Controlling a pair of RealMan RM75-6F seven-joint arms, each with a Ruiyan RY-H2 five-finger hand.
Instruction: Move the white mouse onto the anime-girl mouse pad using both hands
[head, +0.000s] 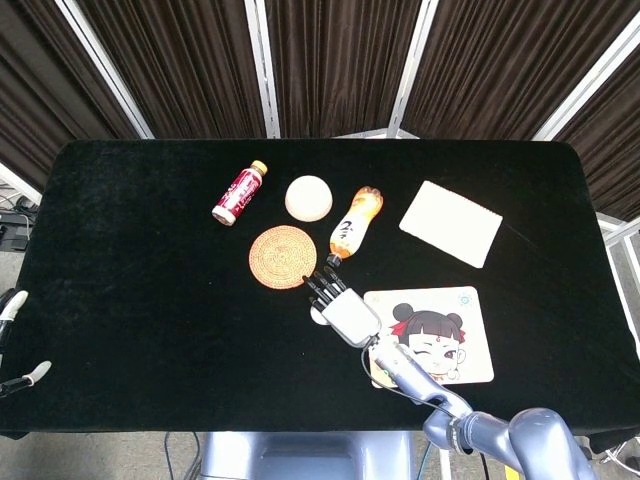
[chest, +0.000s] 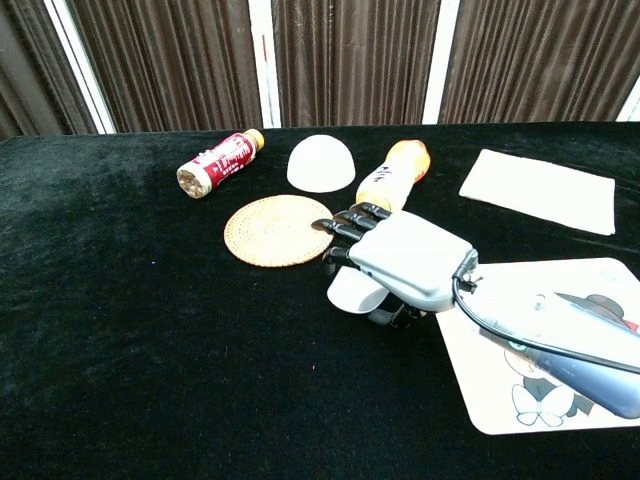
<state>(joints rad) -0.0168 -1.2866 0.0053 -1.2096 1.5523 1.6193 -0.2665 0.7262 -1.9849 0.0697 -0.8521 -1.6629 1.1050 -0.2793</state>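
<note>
The white mouse lies on the black table just left of the anime-girl mouse pad, and only its left part shows from under my right hand. That hand rests palm-down on the mouse with its dark fingers stretched toward the woven coaster; no closed grip on the mouse shows. In the head view the right hand covers the mouse beside the pad. My left hand shows only as two pale fingertips spread apart at the left edge, off the table.
A woven round coaster lies right ahead of the right fingers. Behind it stand a white dome, an orange bottle on its side and a red bottle on its side. A white cloth lies at the back right.
</note>
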